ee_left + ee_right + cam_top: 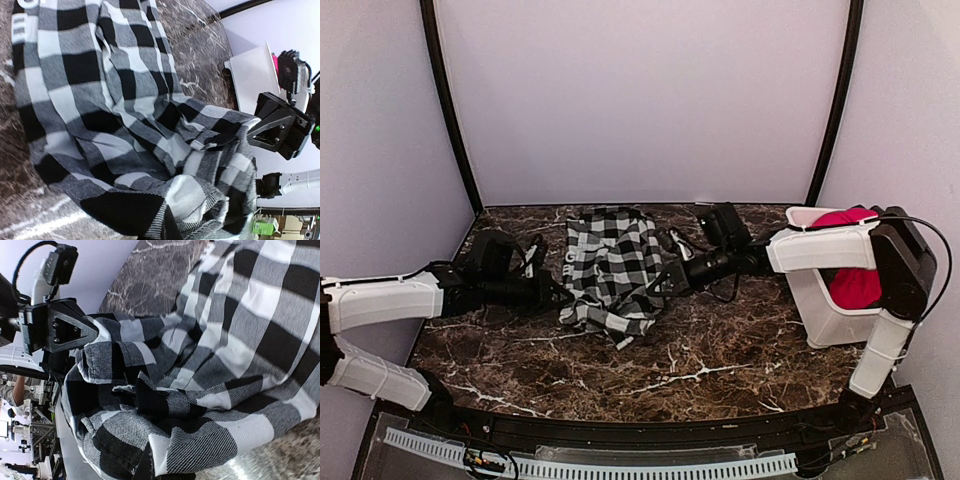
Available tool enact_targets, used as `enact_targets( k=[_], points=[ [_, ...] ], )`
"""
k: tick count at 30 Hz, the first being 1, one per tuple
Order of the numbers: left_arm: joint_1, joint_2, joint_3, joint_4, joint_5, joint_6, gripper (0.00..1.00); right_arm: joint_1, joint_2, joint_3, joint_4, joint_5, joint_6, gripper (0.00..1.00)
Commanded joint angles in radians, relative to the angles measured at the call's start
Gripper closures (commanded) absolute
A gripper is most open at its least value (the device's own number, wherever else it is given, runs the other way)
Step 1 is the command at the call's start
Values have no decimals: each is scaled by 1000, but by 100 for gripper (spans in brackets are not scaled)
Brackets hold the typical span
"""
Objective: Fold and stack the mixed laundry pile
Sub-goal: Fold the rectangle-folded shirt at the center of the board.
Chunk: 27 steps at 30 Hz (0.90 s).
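We pinch the checked garment (610, 265) from both sides: our left fingers (558, 298) are pressed together on its left edge, our right fingers (665, 282) on its right edge. The cloth lies crumpled on the marble tabletop (720, 360) between our two arms, with white lettering showing near its left side. The red garment (852, 285) sits bunched in the white bin (820, 325) at the far right, well apart.
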Motion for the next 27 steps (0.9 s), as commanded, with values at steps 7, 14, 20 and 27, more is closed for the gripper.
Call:
enact_targets(
  k=[7, 14, 20, 27],
  points=[
    [159, 312, 228, 133, 33, 164, 100, -158, 262, 337, -41, -39, -117, 100],
    [234, 520, 282, 259, 35, 155, 100, -216, 433, 429, -2, -37, -113, 100],
    [259, 611, 317, 313, 48, 148, 100, -235, 484, 445, 18, -32, -109, 100],
    [263, 580, 367, 262, 35, 167, 100, -236, 438, 478, -7, -30, -116, 100]
  ],
)
